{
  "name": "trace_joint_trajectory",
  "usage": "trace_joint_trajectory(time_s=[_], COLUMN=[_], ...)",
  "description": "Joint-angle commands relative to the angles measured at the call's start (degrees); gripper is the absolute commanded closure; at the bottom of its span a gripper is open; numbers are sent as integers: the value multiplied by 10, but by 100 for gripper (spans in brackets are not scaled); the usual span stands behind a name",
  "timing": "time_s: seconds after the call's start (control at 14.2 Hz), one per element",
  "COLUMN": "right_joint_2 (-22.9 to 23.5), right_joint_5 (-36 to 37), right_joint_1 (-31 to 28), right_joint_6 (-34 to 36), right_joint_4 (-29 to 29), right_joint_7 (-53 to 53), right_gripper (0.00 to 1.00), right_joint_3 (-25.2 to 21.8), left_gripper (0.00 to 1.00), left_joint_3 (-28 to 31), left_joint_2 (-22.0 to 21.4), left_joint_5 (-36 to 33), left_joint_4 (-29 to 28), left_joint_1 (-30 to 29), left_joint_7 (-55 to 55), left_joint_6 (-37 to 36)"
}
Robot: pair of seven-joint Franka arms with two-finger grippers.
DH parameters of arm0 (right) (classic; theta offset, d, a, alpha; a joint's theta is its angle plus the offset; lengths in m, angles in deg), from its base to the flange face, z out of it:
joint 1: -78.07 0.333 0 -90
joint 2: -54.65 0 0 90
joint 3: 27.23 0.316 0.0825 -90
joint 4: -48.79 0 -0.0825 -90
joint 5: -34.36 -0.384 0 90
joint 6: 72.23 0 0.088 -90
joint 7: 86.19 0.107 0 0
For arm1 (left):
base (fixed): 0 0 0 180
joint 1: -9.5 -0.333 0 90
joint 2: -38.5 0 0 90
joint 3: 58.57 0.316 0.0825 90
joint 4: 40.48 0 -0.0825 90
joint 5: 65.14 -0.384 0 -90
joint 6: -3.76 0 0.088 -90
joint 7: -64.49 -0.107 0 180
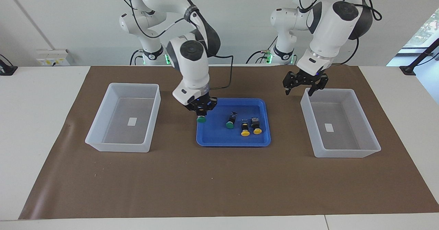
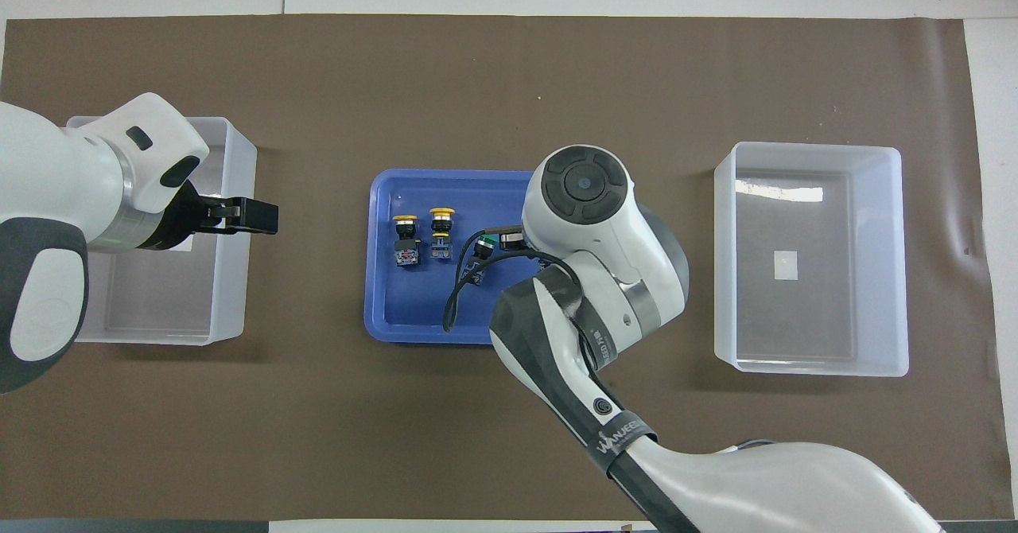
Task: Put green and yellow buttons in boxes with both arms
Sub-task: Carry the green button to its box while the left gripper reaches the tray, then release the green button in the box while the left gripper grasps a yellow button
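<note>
My right gripper is shut on a green button, held cap-down just above the blue tray's edge toward the right arm's end. In the overhead view the right wrist hides this grip. A second green button and two yellow buttons lie in the tray. My left gripper hangs open with nothing in it, over the rim of the box at the left arm's end. The other box stands at the right arm's end.
A brown mat covers the table under the tray and both boxes. A black cable from the right wrist loops over the tray. Each box holds only a small white label.
</note>
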Motion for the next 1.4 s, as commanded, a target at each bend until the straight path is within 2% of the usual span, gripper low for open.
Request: trace_joint_trajectory(time_s=[0.0, 0.21, 0.35, 0.42, 0.49, 0.84, 1.05, 1.19, 1.26, 1.33], right_joint_2=[-45, -54, -70, -81, -92, -147, -148, -153, -155, -156], right_joint_5=[-2, -1, 0, 2, 2, 20, 23, 23, 23, 23], right_joint_1=[-103, -169, -203, -217, -227, -252, -267, -269, -267, -268], right_joint_6=[42, 77, 65, 46, 16, -153, -197, -215, -235, -244], right_joint_4=[23, 29, 71, 104, 137, 312, 351, 373, 387, 390], right_joint_7=[-125, -205, -235, -239, -243, -285, -293, -293, -293, -295], right_gripper=[83, 83, 83, 83, 83, 82, 80, 70, 58, 29], right_joint_3=[6, 6, 6, 6, 6, 6, 6, 6, 6, 6], left_gripper=[9, 20, 24, 31, 34, 35, 33, 32, 32, 32], left_joint_3=[7, 7, 7, 7, 8, 8, 7, 7, 6, 6], left_joint_2=[72, 124, 142, 150, 155, 177, 173, 172, 172, 172], left_joint_5=[6, 6, 6, 6, 6, 5, 5, 5, 6, 6], left_joint_4=[1, -3, -4, -9, -10, -15, -45, -47, -47, -46], left_joint_1=[52, 76, 77, 82, 87, 88, 89, 88, 89, 89], left_joint_7=[56, 73, 73, 72, 70, 64, 73, 74, 76, 83], left_joint_6=[81, 142, 162, 175, 185, 195, 210, 204, 203, 203])
